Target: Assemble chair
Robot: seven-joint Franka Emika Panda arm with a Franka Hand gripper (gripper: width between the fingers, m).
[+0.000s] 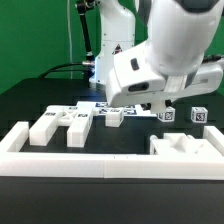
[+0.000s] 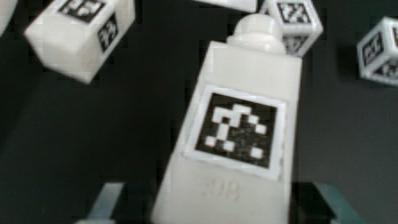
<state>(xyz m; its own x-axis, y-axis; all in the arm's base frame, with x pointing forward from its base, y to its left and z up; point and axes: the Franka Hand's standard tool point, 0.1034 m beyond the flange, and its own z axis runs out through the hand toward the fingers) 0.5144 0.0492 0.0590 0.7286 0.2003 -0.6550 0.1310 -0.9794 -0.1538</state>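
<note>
In the wrist view a long white chair piece [image 2: 231, 120] with a square tag on its face and a round peg at its far end lies lengthwise between my fingers [image 2: 111, 200]. My gripper [image 2: 224, 205] is shut on its near end. In the exterior view the gripper [image 1: 152, 106] hangs low over the middle of the black table, and the big white hand hides the held piece. Other white chair pieces lie around: a wide slotted block [image 1: 60, 128], a small block [image 1: 113, 117] and a larger blocky piece [image 1: 185, 148] at the front right.
A long white border rail [image 1: 100, 165] runs along the table's front, with a corner at the exterior view's left [image 1: 20, 140]. Two small tagged cubes [image 1: 168, 115] [image 1: 199, 115] stand at the right. In the wrist view, tagged blocks [image 2: 80, 35] [image 2: 294, 20] lie beyond the held piece.
</note>
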